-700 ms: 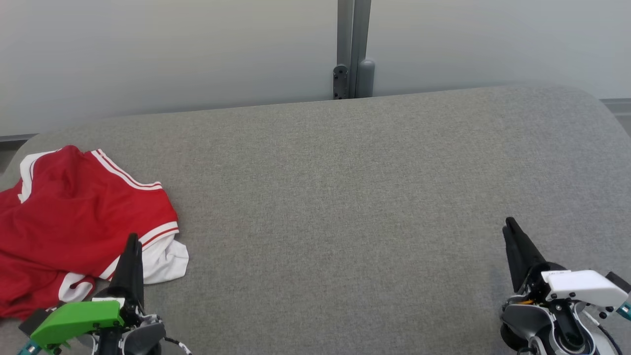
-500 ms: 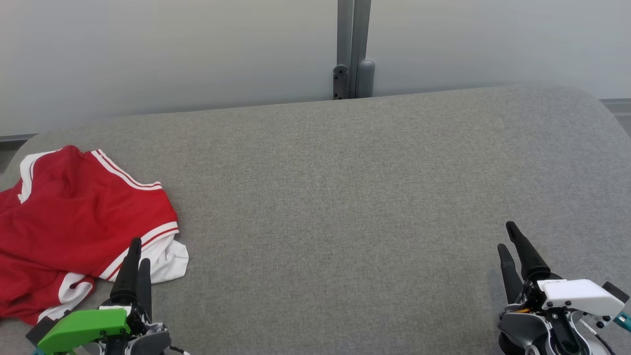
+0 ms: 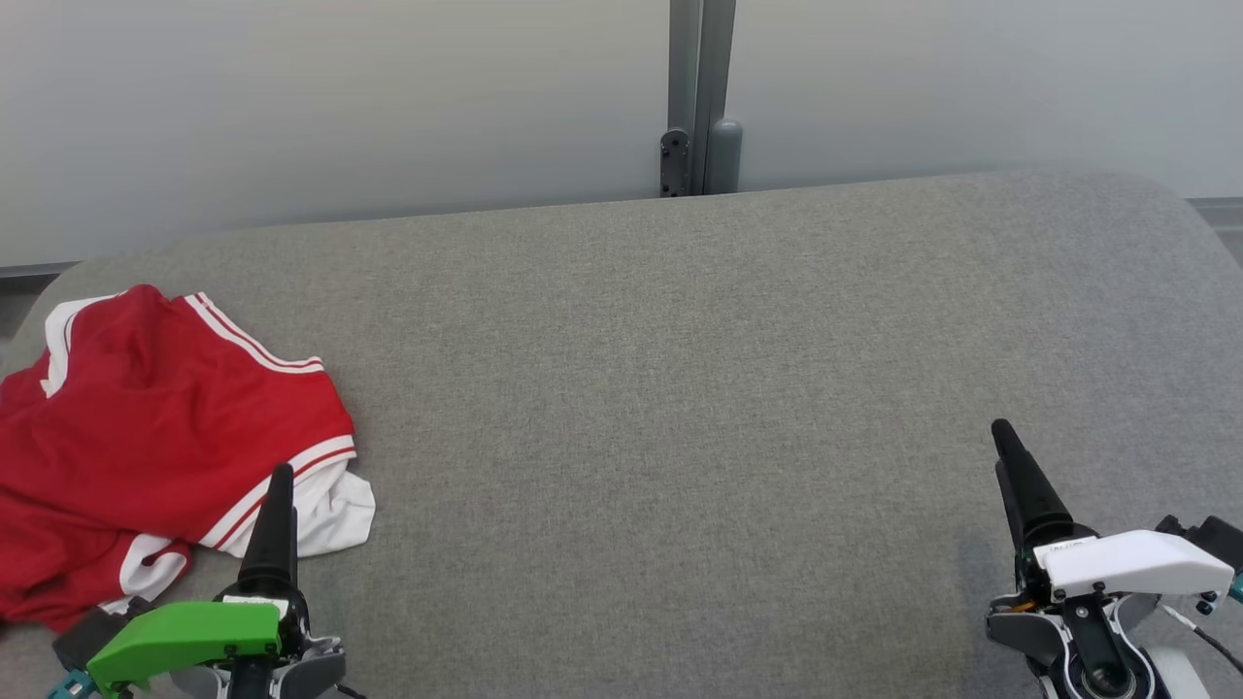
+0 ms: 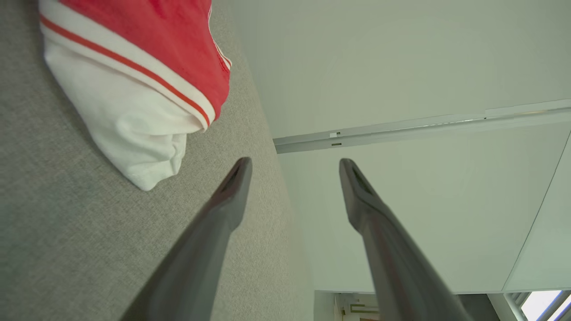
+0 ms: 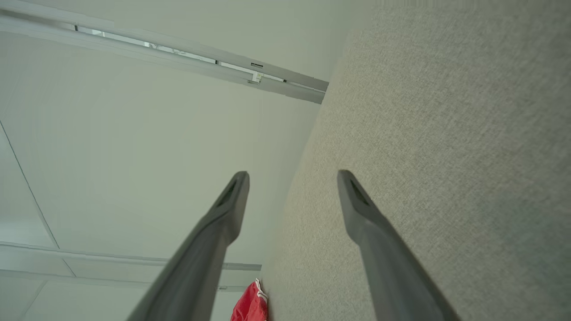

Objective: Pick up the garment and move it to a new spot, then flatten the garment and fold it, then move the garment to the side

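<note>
The garment (image 3: 146,427) is a red jersey with white trim, lying crumpled at the left end of the grey padded table (image 3: 680,388). My left gripper (image 3: 282,481) hovers just in front of the jersey's white sleeve, not touching it. In the left wrist view the left gripper (image 4: 294,165) is open and empty, with the garment (image 4: 147,67) up and to the left of its fingers. My right gripper (image 3: 1002,437) is over bare fabric at the lower right. The right wrist view shows the right gripper (image 5: 292,176) open and empty, with the garment (image 5: 250,307) small and far off.
A pale wall runs behind the table, with a grey post (image 3: 701,97) at its middle. The table's far corners are rounded. Bare grey fabric stretches between the jersey and my right gripper.
The view has shifted a little. My left gripper has drifted slightly right. My right gripper has turned at the wrist, so its fingers line up again, with the tip a bit higher. The garment lies as before.
</note>
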{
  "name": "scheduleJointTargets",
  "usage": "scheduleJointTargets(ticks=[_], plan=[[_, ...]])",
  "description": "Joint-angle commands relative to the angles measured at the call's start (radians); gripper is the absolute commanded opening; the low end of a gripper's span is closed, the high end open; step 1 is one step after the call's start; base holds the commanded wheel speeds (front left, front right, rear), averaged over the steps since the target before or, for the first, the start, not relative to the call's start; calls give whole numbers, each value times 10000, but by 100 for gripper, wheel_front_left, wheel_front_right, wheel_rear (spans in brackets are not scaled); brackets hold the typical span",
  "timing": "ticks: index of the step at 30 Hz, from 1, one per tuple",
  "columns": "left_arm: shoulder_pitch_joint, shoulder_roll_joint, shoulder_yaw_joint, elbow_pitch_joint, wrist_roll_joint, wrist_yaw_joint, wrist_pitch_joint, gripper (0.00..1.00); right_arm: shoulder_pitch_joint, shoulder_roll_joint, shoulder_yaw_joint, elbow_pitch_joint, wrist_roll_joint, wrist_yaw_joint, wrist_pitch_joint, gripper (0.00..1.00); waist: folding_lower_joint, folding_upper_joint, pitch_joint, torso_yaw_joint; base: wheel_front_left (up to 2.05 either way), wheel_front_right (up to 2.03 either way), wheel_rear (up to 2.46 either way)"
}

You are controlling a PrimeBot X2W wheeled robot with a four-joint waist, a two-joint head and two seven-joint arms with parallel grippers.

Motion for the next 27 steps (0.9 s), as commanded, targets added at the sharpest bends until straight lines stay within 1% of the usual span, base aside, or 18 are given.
scheduleJointTargets(ticks=[1, 13, 17, 27], plan=[[-155, 189, -82, -209, 417, 79, -109, 100, -160, -164, 99, -269, -577, 6, -129, 100, 0, 0, -5, 10, 0, 0, 0], [-84, 711, -715, -258, 2935, 552, -585, 100, -192, -508, 583, -680, -3704, 6, -607, 100, 0, 0, -39, 58, 0, 0, 0], [-54, 796, -895, -181, 3618, 673, -726, 100, -126, -568, 653, -708, -4607, 6, -750, 100, 0, 0, -49, 82, 0, 0, 0], [59, 917, -1047, 46, 4979, 738, -1070, 100, -7, -643, 782, -713, -6355, 7, -1090, 100, 0, 0, -57, 108, 0, 0, 0]])
